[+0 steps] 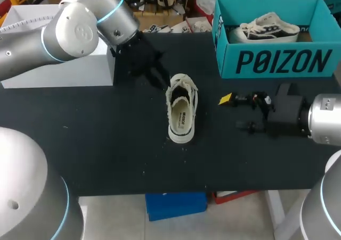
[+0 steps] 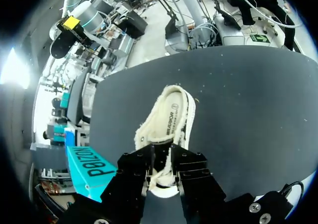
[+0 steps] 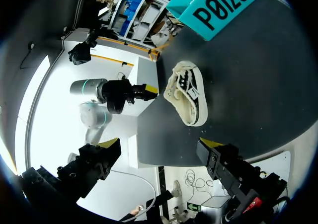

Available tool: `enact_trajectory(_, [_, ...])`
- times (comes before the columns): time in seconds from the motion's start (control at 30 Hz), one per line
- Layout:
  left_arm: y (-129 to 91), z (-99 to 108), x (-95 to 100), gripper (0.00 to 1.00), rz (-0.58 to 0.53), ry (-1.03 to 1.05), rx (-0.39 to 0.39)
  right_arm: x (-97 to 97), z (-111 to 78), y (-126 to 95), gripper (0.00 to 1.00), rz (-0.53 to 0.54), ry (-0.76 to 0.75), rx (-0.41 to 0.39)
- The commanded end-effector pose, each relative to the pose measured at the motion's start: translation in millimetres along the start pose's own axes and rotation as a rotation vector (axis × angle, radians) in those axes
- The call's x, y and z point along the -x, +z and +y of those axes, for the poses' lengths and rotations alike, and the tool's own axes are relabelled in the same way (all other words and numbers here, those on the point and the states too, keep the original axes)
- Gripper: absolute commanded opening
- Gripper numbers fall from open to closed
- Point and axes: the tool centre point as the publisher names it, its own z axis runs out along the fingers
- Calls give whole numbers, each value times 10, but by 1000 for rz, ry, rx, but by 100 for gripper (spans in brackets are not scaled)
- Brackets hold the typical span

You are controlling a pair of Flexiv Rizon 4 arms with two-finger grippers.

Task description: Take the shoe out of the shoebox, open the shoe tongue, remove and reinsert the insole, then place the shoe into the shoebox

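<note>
A cream low-top shoe [image 1: 181,112] [image 2: 166,119] [image 3: 189,97] lies upright on the black table, its opening facing up and its printed insole showing. My left gripper [image 1: 164,82] [image 2: 162,177] is at the shoe's far lace end. Its black fingers stand narrowly apart, with the shoe's white fabric pinched between them. My right gripper [image 1: 237,112] [image 3: 159,149] hovers wide open to the right of the shoe, holding nothing. The teal shoebox [image 1: 277,61] [image 3: 218,8] stands open at the back right.
A second pale shoe [image 1: 266,28] lies inside the shoebox. A white box [image 1: 64,69] stands at the back left under my left arm. Bare black tabletop [image 1: 106,144] lies in front of the shoe.
</note>
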Motion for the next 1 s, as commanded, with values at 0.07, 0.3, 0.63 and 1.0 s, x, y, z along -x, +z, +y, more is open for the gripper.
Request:
enact_trajectory(0.07, [8, -44, -28, 40, 107, 39, 16, -4, -4, -10, 100, -1, 0, -1])
enact_trajectory(0.3, [99, -27, -65, 38, 196, 96, 48, -4, -4, -10, 100, -1, 0, -1])
enact_trajectory(0.63, [260, 6, -116, 35, 300, 165, 111, -4, -4, -10, 100, -1, 0, -1])
enact_trajectory(1.0, [424, 44, -256, 31, 370, 186, 143, -4, -4, -10, 100, -1, 0, -1])
